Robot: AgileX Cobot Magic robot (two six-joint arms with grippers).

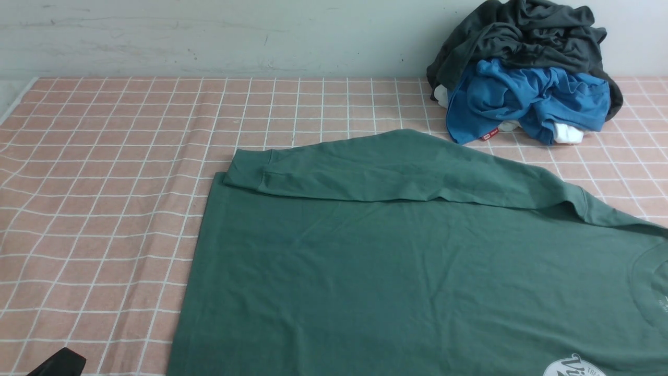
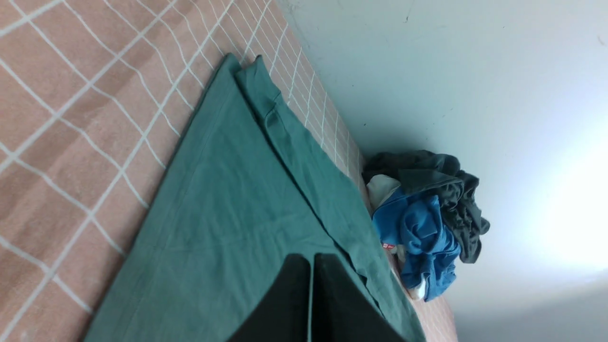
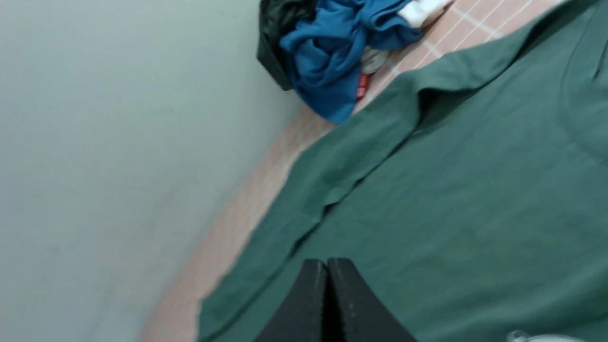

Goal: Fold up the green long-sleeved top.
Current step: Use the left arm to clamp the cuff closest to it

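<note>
Showing at the near left corner, the left gripper [image 1: 61,362] is a dark tip over the checked cloth [image 1: 99,209], to the left of the green top [image 1: 334,271]. Its two fingers are closed together with nothing between them. Its wrist view looks forward across the top to the pale wall [image 1: 235,36], on a slant; most of the arm is out of sight.

The right gripper [image 3: 327,266] appears only in its own wrist view, also aimed forward over the top, its fingers together and empty. Both grippers are raised clear of the cloth and top, but how high either sits cannot be judged.

The green top lies spread sideways over the middle and right of the cloth, running past the near and right edges of the front view. One long sleeve [image 1: 365,169] is laid along its far side, cuff [image 1: 248,167] toward the left; the neckline is at the right, and a white logo [image 1: 574,367] shows near right. Beyond, at far right, blue [image 1: 527,99] and dark clothes [image 1: 527,36] are heaped.
</note>
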